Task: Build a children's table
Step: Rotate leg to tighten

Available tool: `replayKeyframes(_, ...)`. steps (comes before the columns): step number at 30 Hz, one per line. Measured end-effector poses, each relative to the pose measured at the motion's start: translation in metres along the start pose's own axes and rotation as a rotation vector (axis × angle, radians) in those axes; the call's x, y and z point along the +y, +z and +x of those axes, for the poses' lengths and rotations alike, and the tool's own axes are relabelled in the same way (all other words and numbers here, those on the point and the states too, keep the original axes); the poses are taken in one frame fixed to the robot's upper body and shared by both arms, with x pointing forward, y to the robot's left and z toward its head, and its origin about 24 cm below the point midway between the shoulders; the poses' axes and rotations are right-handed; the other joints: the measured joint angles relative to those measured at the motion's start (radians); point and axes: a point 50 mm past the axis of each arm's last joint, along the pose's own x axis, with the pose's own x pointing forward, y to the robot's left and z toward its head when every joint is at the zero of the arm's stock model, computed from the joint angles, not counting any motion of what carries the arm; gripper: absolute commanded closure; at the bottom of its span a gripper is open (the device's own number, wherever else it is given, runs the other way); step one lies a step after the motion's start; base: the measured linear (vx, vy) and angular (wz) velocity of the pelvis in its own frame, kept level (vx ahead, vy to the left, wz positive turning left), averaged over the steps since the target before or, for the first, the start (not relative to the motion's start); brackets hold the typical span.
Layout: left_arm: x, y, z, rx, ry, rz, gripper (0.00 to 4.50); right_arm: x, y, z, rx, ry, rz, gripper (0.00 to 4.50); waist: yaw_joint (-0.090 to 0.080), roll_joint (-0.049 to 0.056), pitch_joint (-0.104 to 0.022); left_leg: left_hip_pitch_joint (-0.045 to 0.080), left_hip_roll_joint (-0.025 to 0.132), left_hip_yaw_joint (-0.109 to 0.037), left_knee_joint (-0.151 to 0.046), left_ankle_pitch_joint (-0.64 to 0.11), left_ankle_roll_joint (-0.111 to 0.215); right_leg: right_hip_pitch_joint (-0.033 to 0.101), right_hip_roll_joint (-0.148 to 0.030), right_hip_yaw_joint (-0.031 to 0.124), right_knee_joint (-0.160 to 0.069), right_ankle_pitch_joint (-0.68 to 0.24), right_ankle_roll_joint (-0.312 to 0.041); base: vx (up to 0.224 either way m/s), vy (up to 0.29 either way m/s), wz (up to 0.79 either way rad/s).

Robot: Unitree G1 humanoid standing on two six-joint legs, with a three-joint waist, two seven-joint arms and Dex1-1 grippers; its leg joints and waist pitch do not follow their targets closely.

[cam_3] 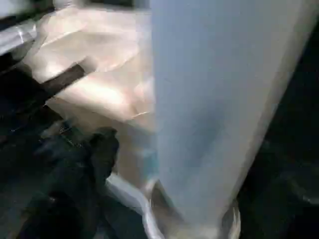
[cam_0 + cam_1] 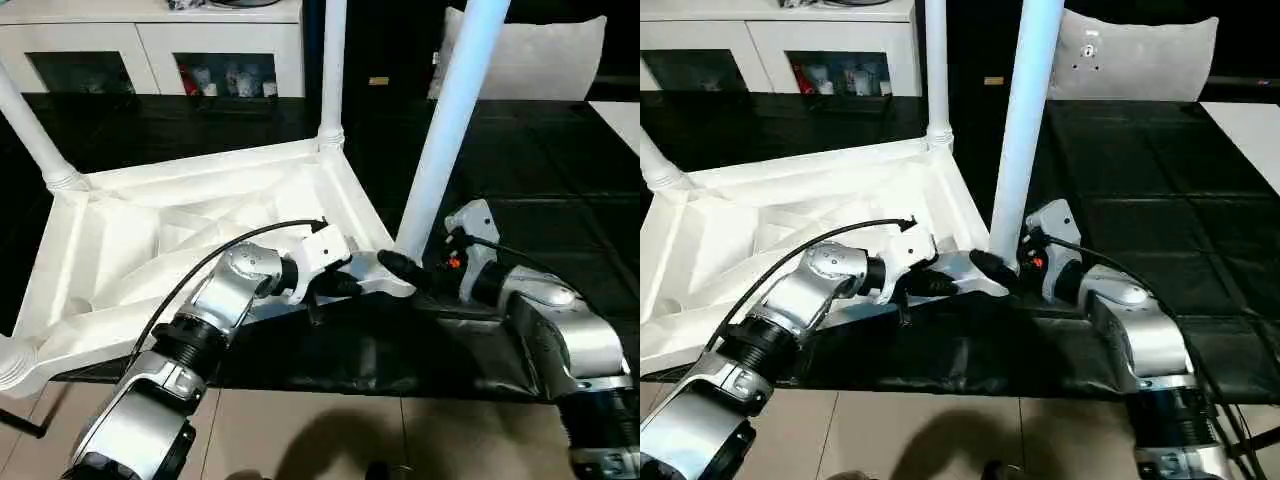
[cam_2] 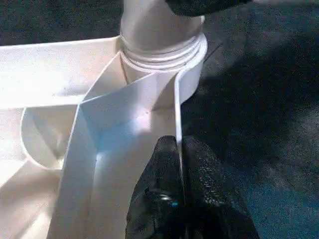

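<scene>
The children's table lies upside down on the black work table, its ribbed white top facing up. White legs stand in its corner sockets: one at the far right, one at the far left, and a thick one at the near right. My left gripper is shut on the top's thin rim, just beside the near right socket. My right gripper is at the base of the near right leg. One black finger stands a little off the leg, so the gripper is open.
The black-covered work table ends close in front of me, with tiled floor below. A white cabinet stands at the back left. A pale cushion-like panel stands at the back right.
</scene>
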Motion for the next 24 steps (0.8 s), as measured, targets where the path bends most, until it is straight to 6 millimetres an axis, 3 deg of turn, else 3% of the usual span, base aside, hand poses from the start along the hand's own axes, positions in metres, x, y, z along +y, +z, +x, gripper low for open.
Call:
replayKeyframes(2, -0.004, -0.01, -0.015, 0.018, -0.081, 0.027, 4.5, 0.0, -0.004, -0.017, 0.045, 0.098, -0.008, 1.01, 0.004, 0.0, 0.0, 0.001, 0.0, 0.001, -0.001, 0.0, 0.001, 0.0, 0.0, 0.0, 0.003, -0.002, -0.002, 0.0, 0.0, 0.0)
replayKeyframes(5, -0.002, -0.011, -0.024, 0.054, -0.109, 0.064, 4.5, 0.006, -0.004, -0.013, 0.04, 0.183, -0.012, 1.33, 0.011, 0.0, 0.0, 0.003, 0.0, 0.003, 0.003, 0.0, 0.0, 0.0, 0.0, 0.0, 0.008, -0.003, -0.001, 0.0, 0.0, 0.0)
replayKeyframes(8, -0.007, -0.009, -0.019, 0.059, -0.185, 0.098, 4.5, 0.01, -0.007, -0.01, 0.05, 0.241, -0.015, 1.47, 0.022, -0.001, 0.0, 0.003, 0.0, 0.004, 0.006, 0.0, 0.0, 0.001, -0.001, 0.005, 0.008, -0.002, 0.0, 0.0, 0.0, 0.0)
replayKeyframes(10, -0.009, -0.008, -0.018, 0.059, -0.199, 0.108, 4.5, 0.011, -0.009, -0.01, 0.051, 0.259, -0.011, 1.83, 0.023, -0.001, 0.001, 0.004, 0.0, 0.005, 0.007, 0.0, 0.0, 0.001, -0.001, 0.009, 0.008, -0.002, 0.0, 0.0, 0.0, 0.0)
replayKeyframes(19, -0.011, -0.008, -0.02, 0.057, -0.236, 0.124, 4.5, 0.016, -0.01, -0.01, 0.061, 0.338, -0.016, 2.55, 0.03, -0.001, 0.001, 0.004, 0.0, 0.007, 0.006, 0.0, 0.0, 0.0, 0.0, 0.009, 0.011, -0.002, 0.001, 0.0, 0.0, 0.0)
replayKeyframes(24, -0.011, -0.008, -0.02, 0.057, -0.236, 0.124, 4.5, 0.015, -0.011, -0.01, 0.056, 0.34, -0.007, 2.6, 0.029, -0.001, 0.001, 0.004, 0.0, 0.007, 0.006, 0.0, 0.0, 0.0, 0.0, 0.009, 0.011, -0.002, 0.001, 0.0, 0.0, 0.0)
